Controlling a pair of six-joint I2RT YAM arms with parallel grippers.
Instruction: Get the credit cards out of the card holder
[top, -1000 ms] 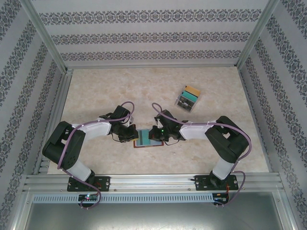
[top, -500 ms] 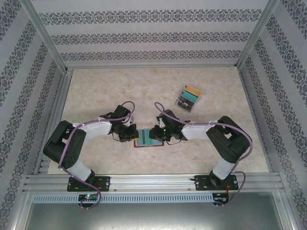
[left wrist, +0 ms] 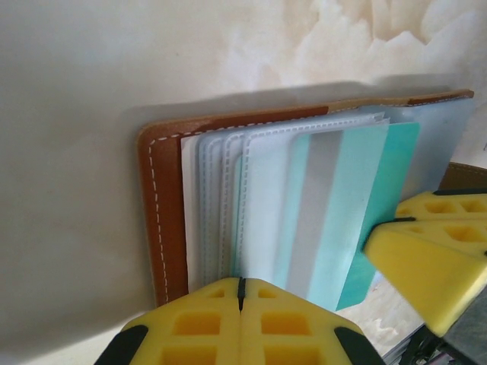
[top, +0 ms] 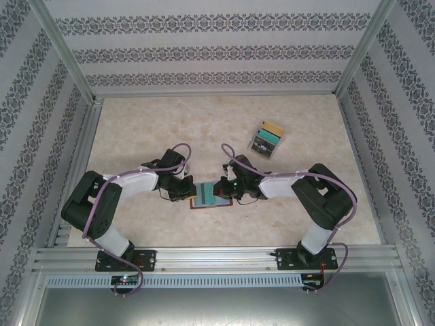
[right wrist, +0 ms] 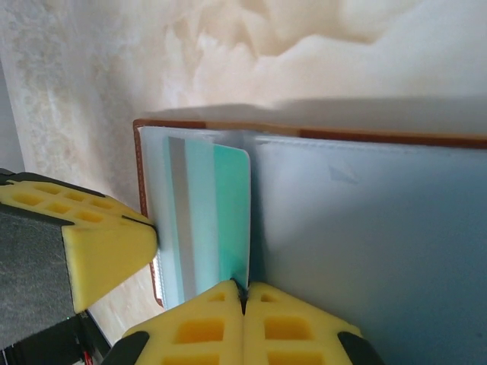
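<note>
Matt stitched brown leather card holder (left wrist: 163, 220)

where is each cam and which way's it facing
Top external: above, behind the arms, looking down at the table; both arms show.
Left wrist: on the left arm, facing the open card holder; shut left pincer shows.
Right wrist: opposite side of it; shut right pincer shows.
Both wrist views share the teal card.

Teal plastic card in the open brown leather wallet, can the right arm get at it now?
Likely yes: the right fingers look shut on the teal plastic card's raised edge; nothing blocks it.
</note>
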